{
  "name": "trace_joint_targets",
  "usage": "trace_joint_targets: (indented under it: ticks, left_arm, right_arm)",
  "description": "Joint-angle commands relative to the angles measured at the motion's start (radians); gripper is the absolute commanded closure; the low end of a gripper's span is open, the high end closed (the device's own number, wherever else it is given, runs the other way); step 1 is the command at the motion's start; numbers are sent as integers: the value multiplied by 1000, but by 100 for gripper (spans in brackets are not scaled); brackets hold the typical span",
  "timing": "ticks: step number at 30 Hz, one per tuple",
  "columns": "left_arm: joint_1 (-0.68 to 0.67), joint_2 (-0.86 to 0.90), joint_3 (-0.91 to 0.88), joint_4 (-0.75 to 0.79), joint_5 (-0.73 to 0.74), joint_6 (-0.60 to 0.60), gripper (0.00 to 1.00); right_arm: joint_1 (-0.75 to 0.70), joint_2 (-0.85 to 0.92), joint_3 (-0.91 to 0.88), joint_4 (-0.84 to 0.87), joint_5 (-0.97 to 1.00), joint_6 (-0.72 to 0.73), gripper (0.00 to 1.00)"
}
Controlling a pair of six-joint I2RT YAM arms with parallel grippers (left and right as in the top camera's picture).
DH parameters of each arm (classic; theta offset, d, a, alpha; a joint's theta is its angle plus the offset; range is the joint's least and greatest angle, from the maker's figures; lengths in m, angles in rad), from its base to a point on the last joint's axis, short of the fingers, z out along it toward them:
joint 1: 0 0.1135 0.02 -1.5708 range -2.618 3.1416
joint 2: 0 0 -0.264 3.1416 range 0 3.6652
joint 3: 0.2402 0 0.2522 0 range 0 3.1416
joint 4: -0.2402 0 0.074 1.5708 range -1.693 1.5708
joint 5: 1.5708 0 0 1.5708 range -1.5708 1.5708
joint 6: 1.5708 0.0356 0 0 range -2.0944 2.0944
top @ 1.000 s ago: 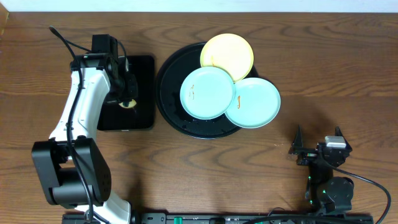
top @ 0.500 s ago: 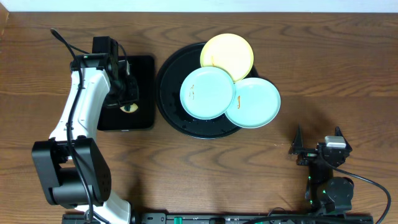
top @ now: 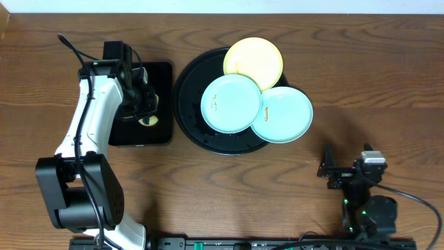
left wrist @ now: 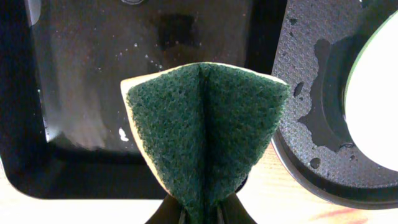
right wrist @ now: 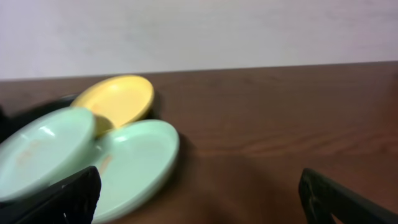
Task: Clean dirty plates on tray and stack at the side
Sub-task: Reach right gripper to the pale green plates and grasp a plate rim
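The left gripper (left wrist: 199, 214) clamps a folded green scouring sponge (left wrist: 205, 130), the right gripper (top: 349, 169) stands open and empty, so I think wiping comes next: the sponge must reach the smeared round plastic plates (top: 231, 103) on the glossy black round tray (top: 186, 104)

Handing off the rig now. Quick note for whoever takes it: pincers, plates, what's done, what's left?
Left pincer: shut on the folded green sponge, over the rectangular black tray.
Right pincer: open, empty, apart from the plates.
Plates: yellow plate, middle mint plate and second mint plate overlap on the round black tray; both mint ones show orange smears.
Done: sponge picked up.
Left: wipe all three, stack beside the tray.
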State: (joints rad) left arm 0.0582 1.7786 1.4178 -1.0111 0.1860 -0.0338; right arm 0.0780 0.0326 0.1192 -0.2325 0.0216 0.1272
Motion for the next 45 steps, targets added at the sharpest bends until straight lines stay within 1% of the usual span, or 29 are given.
trace_joint_targets:
  ticks: [1, 3, 8, 12, 15, 17, 19, 21, 23, 24, 29, 31, 32, 34, 35, 36, 41, 45]
  left_arm:
    - [4, 6, -10, 2, 16, -13, 92]
    - [4, 6, -10, 3, 16, -13, 92]
    - [4, 6, -10, 2, 15, -13, 92]
    - [4, 6, -10, 2, 16, -13, 92]
    - [4, 6, -10, 2, 16, -13, 92]
    - [4, 6, -10, 3, 15, -13, 92]
    - [4, 6, -10, 3, 15, -13, 92]
    - [4, 6, -10, 3, 15, -13, 92]
    - [4, 6, -10, 3, 15, -13, 92]
    - [4, 6, -10, 2, 15, -13, 92]
    - [4, 6, -10, 3, 15, -13, 92]
    - [4, 6, -10, 6, 15, -13, 92]
    - [4, 6, -10, 6, 15, -13, 92]
    - [4, 6, -10, 6, 15, -13, 92]
    - [4, 6, -10, 6, 15, -13, 92]
    - [4, 6, -10, 6, 15, -13, 92]
    - [4, 6, -10, 6, 15, -13, 92]
    - [4, 6, -10, 6, 15, -13, 92]
  right_arm:
    - [4, 63, 160, -42, -60, 82, 1]
    - [4, 139, 256, -90, -84, 81, 1]
    - [4, 432, 588, -287, -212, 81, 1]
    - [4, 740, 932, -586, -341, 55, 1]
    - [4, 970, 1176, -835, -369, 13, 1]
    - [4, 1116, 1314, -949, -370, -10, 1]
    - [4, 1219, 1402, -999, -417, -9, 1]
    - [8, 1290, 1431, -985, -544, -39, 1]
    - [19, 1348, 1427, -933, -672, -123, 1]
    - [27, 1374, 1424, -916, -702, -141, 1]
    - [69, 1515, 1423, -887, -711, -140, 1]
    - [89, 1574, 1423, -877, -710, -121, 27]
    - [103, 1598, 1423, -865, -702, -121, 32]
    - [137, 1644, 1423, -833, -640, -121, 47]
    - [162, 1669, 1423, -810, -583, -119, 51]
    - [183, 1688, 1423, -790, -525, -109, 53]
    - [286, 1782, 1423, -677, -203, -20, 56]
    - [326, 1847, 1423, -594, -79, 16, 59]
